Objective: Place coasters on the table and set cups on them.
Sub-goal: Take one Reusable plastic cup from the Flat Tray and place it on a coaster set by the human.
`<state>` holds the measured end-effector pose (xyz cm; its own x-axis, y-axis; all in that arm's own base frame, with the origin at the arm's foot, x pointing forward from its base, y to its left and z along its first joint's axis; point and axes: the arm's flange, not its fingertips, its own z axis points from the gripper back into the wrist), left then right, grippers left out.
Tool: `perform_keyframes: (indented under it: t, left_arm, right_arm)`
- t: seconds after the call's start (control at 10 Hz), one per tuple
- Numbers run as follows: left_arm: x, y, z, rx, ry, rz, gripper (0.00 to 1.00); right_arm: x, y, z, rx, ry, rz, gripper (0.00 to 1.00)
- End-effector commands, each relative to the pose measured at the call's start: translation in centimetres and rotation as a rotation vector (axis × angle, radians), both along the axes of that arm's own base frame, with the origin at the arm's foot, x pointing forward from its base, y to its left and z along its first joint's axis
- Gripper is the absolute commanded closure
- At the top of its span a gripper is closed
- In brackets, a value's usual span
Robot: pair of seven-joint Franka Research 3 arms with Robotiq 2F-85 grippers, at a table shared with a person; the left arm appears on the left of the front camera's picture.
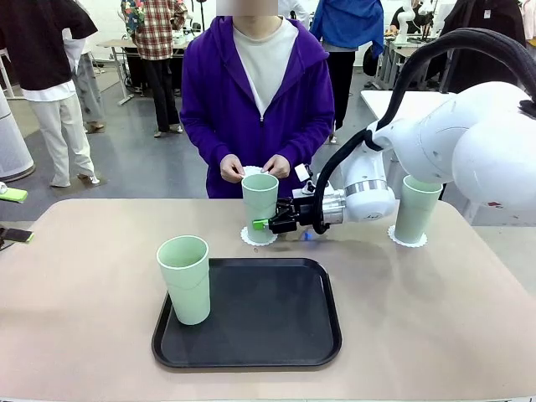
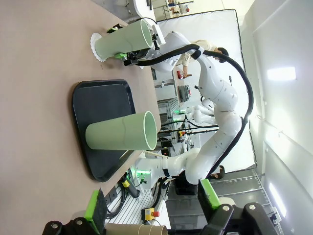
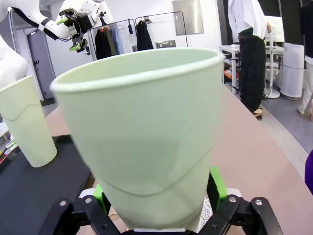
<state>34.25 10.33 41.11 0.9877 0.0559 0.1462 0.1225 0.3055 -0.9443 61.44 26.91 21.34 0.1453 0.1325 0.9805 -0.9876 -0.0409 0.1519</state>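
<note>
Three pale green cups show. One cup (image 1: 260, 201) stands on a scalloped white coaster (image 1: 248, 237) at mid-table. My right gripper (image 1: 265, 224) is around this cup's base, its green pads (image 3: 218, 183) beside the cup (image 3: 146, 142) and just off its wall, open. Another cup (image 1: 416, 209) stands on a coaster (image 1: 394, 241) at the right. The last cup (image 1: 186, 278) stands on the black tray (image 1: 276, 331). The person's hands hold one more coaster (image 1: 251, 172). My left gripper (image 2: 152, 203) hangs open and empty, well off the table; it also shows far off as the left gripper (image 3: 72, 33).
The tray lies at the front middle of the beige table (image 1: 435, 318), with bare tabletop to its right and left. My left gripper's fingers show at the front view's left edge. The person stands close behind the middle cup.
</note>
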Motion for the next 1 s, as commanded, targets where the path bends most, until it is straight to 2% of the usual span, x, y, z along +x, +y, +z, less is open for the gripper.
perform_keyframes:
  t: [0.0, 0.6, 0.9]
  left_arm:
    - [0.0, 0.0, 0.2, -0.017, -0.019, 0.002, 0.0]
    - [0.0, 0.0, 0.2, -0.017, -0.019, 0.002, 0.0]
    - [0.0, 0.0, 0.2, -0.017, -0.019, 0.002, 0.0]
  right_arm:
    - [0.8, 0.4, -0.1, -0.063, 0.015, 0.01, 0.0]
    - [0.6, 0.4, 0.1, -0.151, 0.026, 0.008, 0.0]
    - [0.2, -0.1, 1.2, -0.221, 0.028, 0.007, 0.0]
